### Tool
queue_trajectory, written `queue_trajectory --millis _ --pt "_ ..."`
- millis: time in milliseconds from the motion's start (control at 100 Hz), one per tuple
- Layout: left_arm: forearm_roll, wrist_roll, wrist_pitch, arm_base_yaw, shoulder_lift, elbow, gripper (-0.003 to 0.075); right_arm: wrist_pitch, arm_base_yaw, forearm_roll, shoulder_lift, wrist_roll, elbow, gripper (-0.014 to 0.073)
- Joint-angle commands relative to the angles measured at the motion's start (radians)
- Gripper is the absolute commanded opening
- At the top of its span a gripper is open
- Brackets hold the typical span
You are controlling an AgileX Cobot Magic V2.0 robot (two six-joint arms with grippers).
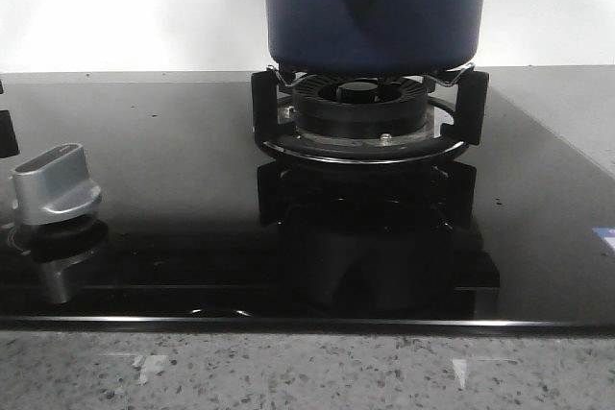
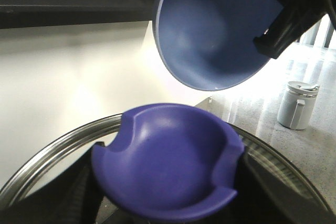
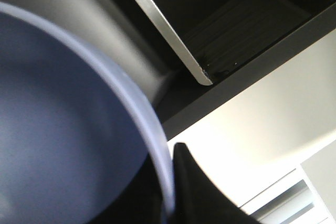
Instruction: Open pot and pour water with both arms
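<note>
We saw a black glass cooktop (image 1: 154, 189) filling most of the front view, glossy and mirror-like, set into a speckled grey bench (image 1: 307, 372) with a white wall behind. The pot (image 1: 377, 7), dark navy with a pointed handle bracket and round rivet, sat at the top of that view directly above the burner (image 1: 360, 108). Its base looked level with the tips of the black pan support (image 1: 461, 108), but we could not tell if it touched them. A silver control knob (image 1: 56, 184) stood well apart near the cooktop's left edge.

In the left wrist view we saw a glass lid with a steel rim (image 2: 52, 153) and a purple knob (image 2: 168, 163) close under the camera. The left gripper's fingers were on either side of the knob and seemed to hold it. Above it hung a lighter-blue bowl (image 2: 210, 30), tilted with its inside facing the camera and a dark gripper part (image 2: 286, 27) on its rim. A small grey lidded jug (image 2: 298, 106) stood on the bench beyond.

In the right wrist view we saw the bowl rim running down to two dark fingers (image 3: 197, 192) of the right gripper. The fingers lay on either side of the rim, but we could not tell the grip.
</note>
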Motion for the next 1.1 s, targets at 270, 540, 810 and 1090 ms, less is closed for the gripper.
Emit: queue_trajectory --millis 270,540,810,1090 --pt "-0.096 -0.004 0.039 0.004 -0.047 -0.034 0.0376 0.069 -0.053 0.320 -0.056 0.017 -0.028 -0.0069" --pt "-0.096 -0.004 0.056 0.004 -0.047 -0.034 0.0376 0.092 -0.209 0.704 -0.085 0.019 -0.028 -0.0069" --pt "-0.096 -0.004 0.077 -0.037 -0.047 -0.034 0.0376 0.088 -0.452 0.934 -0.192 0.017 -0.028 -0.0069" --pt "-0.096 -0.004 0.031 -0.174 -0.045 -0.034 0.0376 0.043 -0.814 1.269 -0.319 -0.036 0.091 -0.0069"
